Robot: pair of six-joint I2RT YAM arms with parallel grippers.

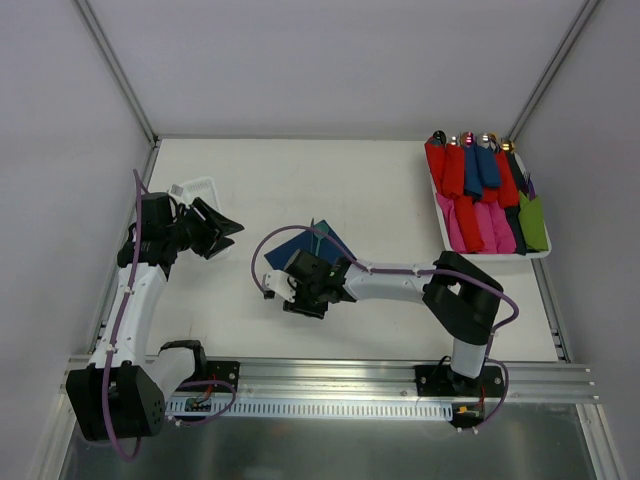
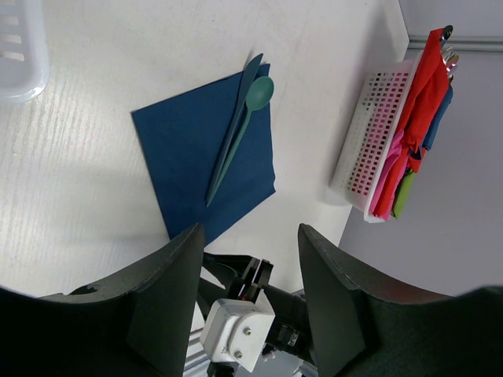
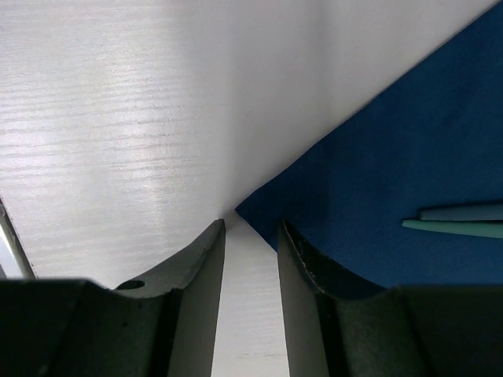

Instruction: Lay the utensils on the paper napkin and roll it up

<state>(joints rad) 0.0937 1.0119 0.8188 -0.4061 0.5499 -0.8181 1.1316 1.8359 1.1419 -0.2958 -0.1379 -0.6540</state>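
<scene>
Slim teal plastic utensils lie across a dark navy paper napkin; right gripper, narrowly parted, sits at its corner; left gripper hangs spread, empty.

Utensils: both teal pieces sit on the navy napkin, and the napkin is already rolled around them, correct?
Only partly. The utensils do sit on the paper napkin, but it is not rolled around them. It lies flat and open on the table, as the left wrist view shows.
</scene>
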